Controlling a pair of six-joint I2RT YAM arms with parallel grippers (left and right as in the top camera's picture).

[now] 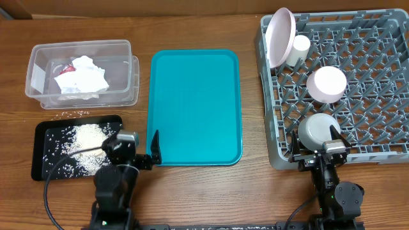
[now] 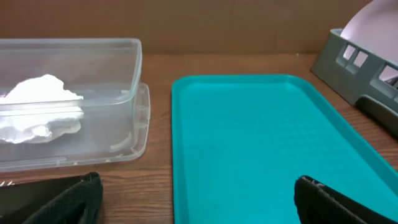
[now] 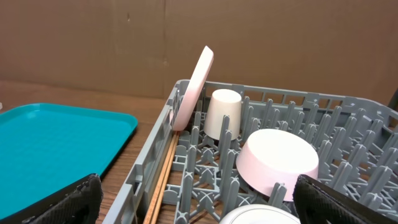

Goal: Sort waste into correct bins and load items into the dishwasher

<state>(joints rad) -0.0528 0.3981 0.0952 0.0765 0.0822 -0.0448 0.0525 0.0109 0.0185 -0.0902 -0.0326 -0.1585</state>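
Left pincer [image 2: 199, 200]: open wide, with nothing between the fingers. It hangs well above the near left corner of the teal tray [image 2: 249, 143].
Right pincer [image 3: 200, 205]: also open wide and empty, at the near edge of the dish rack [image 3: 155, 165].
Grey bowl [image 1: 317, 130]: in the rack, just ahead of the right pincer. I cannot tell if its mouth is up or down.
Pink bowl [image 3: 277, 163]: ahead of the right pincer and a little to its right, turned upside down over the pegs.
Cup [image 3: 222, 113]: farther ahead, upside down, just beside the plate.
Plate [image 3: 194, 87]: far ahead and to the left, standing on its edge and leaning on the rack wall.
Napkins [image 2: 40, 106]: ahead and to the left of the left pincer, inside the clear tub [image 2: 134, 81], with the red scrap [image 1: 66, 69] beside them.
Rice [image 1: 86, 137]: to the left of the left pincer, heaped on the black tray [image 1: 45, 131]. A few loose grains [image 1: 71, 114] lie on the table [image 1: 192, 191] between this tray and the tub.
Handling of dishes: they are probably stiff, smooth and breakable. The best hold is at the rim, one finger inside and one outside.
Handling of napkins: very light and soft, so I would pinch a raised fold.
Handling of grains: too small and loose for a pinch. I think pushing them along the table is easier.
Progress: nearly complete, I judge. Only the stray grains are outside a bin.
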